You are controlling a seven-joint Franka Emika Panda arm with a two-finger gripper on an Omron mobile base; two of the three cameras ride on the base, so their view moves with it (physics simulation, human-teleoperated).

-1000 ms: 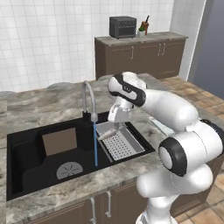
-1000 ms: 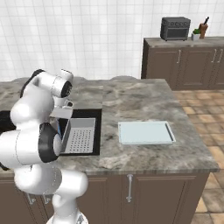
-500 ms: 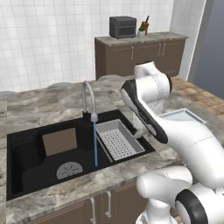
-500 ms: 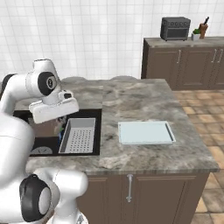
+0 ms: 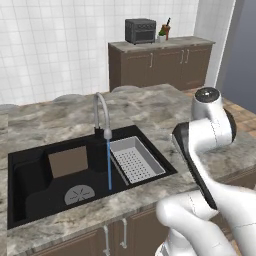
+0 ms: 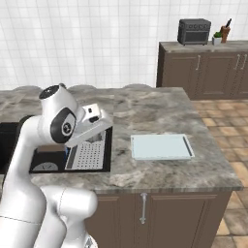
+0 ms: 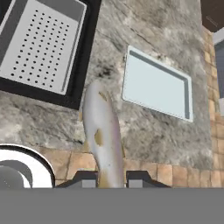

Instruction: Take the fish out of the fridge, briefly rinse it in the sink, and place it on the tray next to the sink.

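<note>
Silvery fish (image 7: 104, 144) pinched in tool (image 7: 109, 180), above counter (image 7: 144, 131) between basket (image 7: 41, 43) and tray (image 7: 155, 85)

A grey-brown marbled stone bench (image 6: 150, 109) carried everything, set over dark brown cabinets (image 6: 160, 213). Taking the sink (image 5: 55, 172) as the landmark: it was a wide black basin sunk into the bench top, with a curved chrome tap (image 5: 101, 112) rising at its back rim and a blue stream of water falling into the basin. A grey perforated basket (image 5: 135, 159) sat in the sink's right end, just right of the tap. The tray (image 6: 161, 146), shallow and pale bluish-white with a raised rim, lay flat on the bench to the right of the sink, apart from the basin's edge, with bare stone between them
</note>
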